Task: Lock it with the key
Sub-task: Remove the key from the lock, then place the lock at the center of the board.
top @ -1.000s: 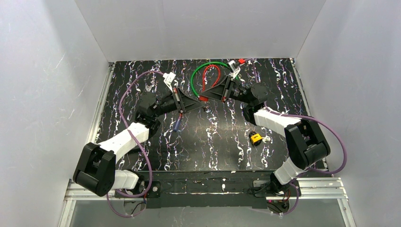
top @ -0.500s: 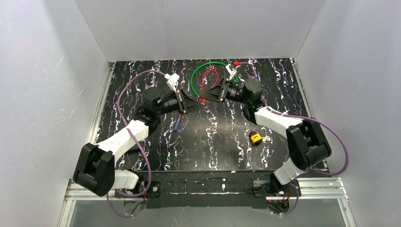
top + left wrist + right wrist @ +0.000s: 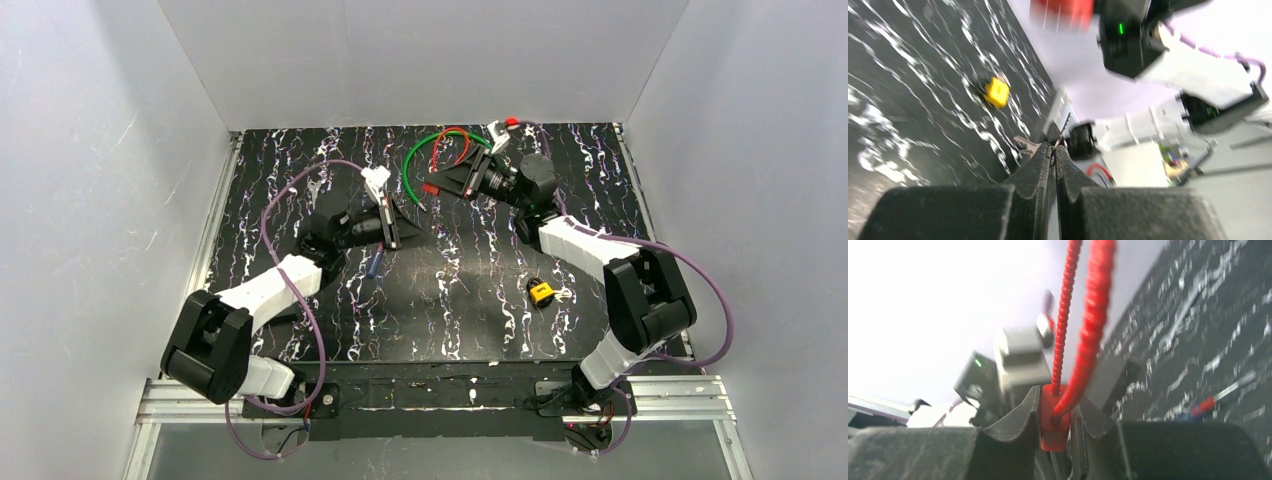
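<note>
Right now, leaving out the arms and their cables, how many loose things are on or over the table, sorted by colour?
Yellow: 1, the small block-shaped item
Red: 1, the lock, held in the right gripper
Green: 1, the green loop
Blue-handled: 1, the screwdriver
Silvery: 2, the key held in the left gripper, and the spanner
Total: 6

Lock: cable lock, small red block body, red cable loop. Held up in right gripper, above far half of tabletop. Key: tiny, silvery-white, held between left gripper's fingertips; contact with lock not discernible.
</note>
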Robot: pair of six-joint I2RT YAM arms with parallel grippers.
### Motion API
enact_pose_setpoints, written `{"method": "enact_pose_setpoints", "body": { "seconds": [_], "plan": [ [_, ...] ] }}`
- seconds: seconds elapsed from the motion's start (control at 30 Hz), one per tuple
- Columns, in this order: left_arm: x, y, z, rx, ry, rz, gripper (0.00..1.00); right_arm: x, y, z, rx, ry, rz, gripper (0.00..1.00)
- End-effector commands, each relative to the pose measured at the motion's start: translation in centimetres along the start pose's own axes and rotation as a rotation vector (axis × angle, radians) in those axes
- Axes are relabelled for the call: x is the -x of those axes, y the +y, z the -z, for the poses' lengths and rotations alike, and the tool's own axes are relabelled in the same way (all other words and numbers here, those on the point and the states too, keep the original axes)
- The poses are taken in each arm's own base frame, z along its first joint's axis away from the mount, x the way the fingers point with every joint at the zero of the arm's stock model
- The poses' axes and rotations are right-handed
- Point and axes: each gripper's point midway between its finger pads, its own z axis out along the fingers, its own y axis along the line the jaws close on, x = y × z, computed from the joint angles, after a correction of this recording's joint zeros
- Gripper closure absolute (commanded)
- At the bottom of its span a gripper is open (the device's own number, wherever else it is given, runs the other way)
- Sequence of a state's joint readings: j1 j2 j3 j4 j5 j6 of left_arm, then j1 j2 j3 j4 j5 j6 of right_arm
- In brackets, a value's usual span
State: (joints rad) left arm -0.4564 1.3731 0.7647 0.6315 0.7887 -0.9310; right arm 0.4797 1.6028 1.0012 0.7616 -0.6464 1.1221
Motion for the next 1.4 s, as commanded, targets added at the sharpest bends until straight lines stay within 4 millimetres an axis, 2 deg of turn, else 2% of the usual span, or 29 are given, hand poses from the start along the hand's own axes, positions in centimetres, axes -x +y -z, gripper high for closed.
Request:
{"method": "enact_pose_setpoints", "body": {
  "seconds": [0.0, 0.17, 0.33, 0.4, 0.53, 0.63, 0.7, 0.97, 1.07, 1.2, 1.27, 1.37],
  "plan": [
    [-4.4, -3.6, 0.9, -0.189, 0.19, 0.075, 1.0, 6.9, 7.6, 1.2, 0.284, -0.25, 0.148, 0.99],
    [-4.7, -4.0, 1.3, -0.199, 0.184, 0.047, 1.0, 7.0, 7.2, 1.3, 0.231, -0.262, 0.182, 0.99],
    [-5.1, -4.2, 1.8, -0.204, 0.195, 0.02, 1.0, 5.5, 6.2, 1.5, 0.182, -0.182, 0.248, 0.99],
    [-5.1, -4.5, 2.2, -0.209, 0.201, 0.001, 1.0, 4.6, 5.1, 2.0, 0.122, -0.133, 0.294, 0.99],
    [-4.4, -4.3, 3.2, -0.193, 0.176, -0.026, 1.0, 1.0, 2.3, 4.1, 0.022, 0.014, 0.359, 0.99],
    [-3.7, -3.4, 3.9, -0.158, 0.143, -0.016, 1.0, -2.1, -0.3, 6.0, -0.061, 0.13, 0.389, 0.99],
    [-3.4, -3.0, 4.3, -0.145, 0.13, -0.008, 1.0, -4.5, -2.4, 7.5, -0.127, 0.215, 0.383, 0.99],
    [-2.1, -2.8, 4.5, -0.114, 0.096, -0.015, 1.0, -13.0, -8.6, 13.0, -0.253, 0.479, 0.305, 0.99],
    [-2.2, -2.4, 4.5, -0.101, 0.093, -0.008, 1.0, -14.6, -9.8, 14.2, -0.282, 0.533, 0.279, 0.99],
    [-2.4, -2.0, 4.6, -0.086, 0.091, -0.007, 1.0, -16.1, -11.8, 15.5, -0.352, 0.549, 0.246, 0.85],
    [-2.5, -1.9, 4.6, -0.083, 0.092, -0.005, 1.0, -16.6, -13.1, 16.1, -0.406, 0.553, 0.23, 0.86],
    [-2.5, -1.7, 4.5, -0.077, 0.092, -0.001, 1.0, -17.0, -13.6, 16.1, -0.418, 0.562, 0.193, 0.87]
  ]
}}
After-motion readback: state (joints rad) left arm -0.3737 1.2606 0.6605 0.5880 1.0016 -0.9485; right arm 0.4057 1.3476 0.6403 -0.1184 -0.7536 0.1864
